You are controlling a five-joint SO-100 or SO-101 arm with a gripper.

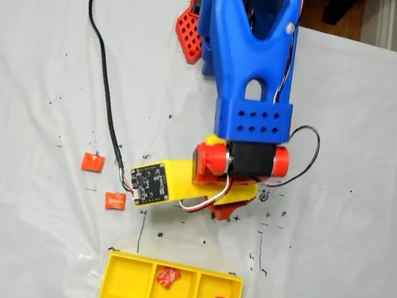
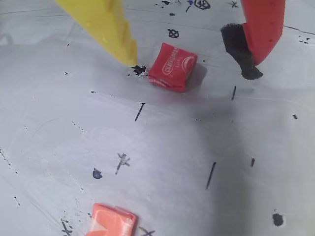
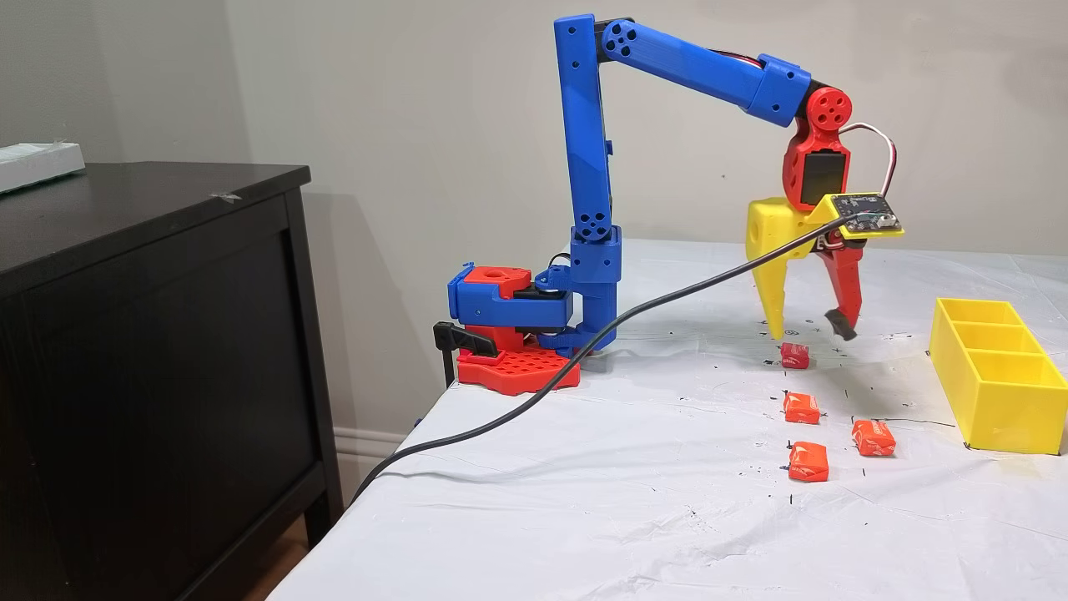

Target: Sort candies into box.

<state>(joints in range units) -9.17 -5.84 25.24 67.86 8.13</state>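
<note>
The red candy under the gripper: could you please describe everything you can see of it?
The red candy is a small squarish sweet in a glossy red wrapper with white print, slightly crumpled at the edges. It lies flat on the white, ink-marked table cover, between the fingertips of the open gripper. In the wrist view the yellow finger ends just beside its left corner; the red finger stands clear to its right. Neither visibly presses it. In a fixed view it sits apart from the orange candies.
</note>
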